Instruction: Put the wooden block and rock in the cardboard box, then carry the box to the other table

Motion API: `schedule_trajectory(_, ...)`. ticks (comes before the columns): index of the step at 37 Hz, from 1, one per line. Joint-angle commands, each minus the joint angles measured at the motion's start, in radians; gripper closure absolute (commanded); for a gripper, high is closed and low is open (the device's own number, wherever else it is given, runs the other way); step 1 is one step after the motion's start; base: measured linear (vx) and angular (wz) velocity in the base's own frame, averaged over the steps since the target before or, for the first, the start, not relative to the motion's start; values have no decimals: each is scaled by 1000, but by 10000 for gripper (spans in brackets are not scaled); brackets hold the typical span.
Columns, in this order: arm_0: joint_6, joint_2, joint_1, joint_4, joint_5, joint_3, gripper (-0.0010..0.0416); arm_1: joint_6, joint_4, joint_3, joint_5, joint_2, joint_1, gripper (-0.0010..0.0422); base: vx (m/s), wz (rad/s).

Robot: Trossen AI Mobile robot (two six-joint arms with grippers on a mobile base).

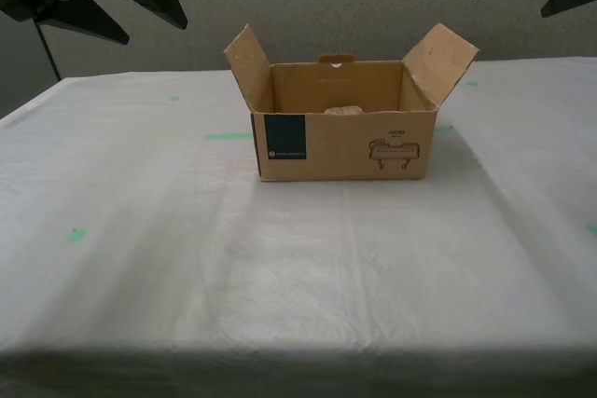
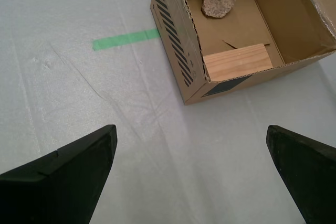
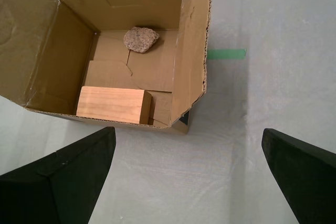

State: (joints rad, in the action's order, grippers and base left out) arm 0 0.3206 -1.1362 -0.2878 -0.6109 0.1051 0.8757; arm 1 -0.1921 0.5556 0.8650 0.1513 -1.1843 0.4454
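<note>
2 items already lie inside the cardboard box [image 1: 343, 142], which sits on the white-clothed other table [image 1: 280, 267]: the wooden block [image 3: 113, 105] against the wall nearest my grippers, the rock [image 3: 140, 39] beyond it. My first gripper [image 3: 188, 174] and second gripper [image 2: 191, 169] hang wide open, empty, short of the box, touching nothing, so the carry looks done.

My first end effector [image 3: 189, 177] and second end effector [image 2: 191, 174], both raised, empty, jaws spread wide.

My claw fingers [image 2: 63, 179] are matte black, tapered wedges.
</note>
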Motion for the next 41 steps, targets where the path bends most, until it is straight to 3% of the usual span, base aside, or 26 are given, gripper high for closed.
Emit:
schedule_trajectory(1, 1, 1, -1, 2, -2, 0, 18, 2, -2, 1, -1, 0, 0, 23, 0, 0)
schedule_trajectory(41, 1, 1, -1, 2, -2, 0, 18, 2, -2, 1, -1, 0, 0, 23, 0, 0)
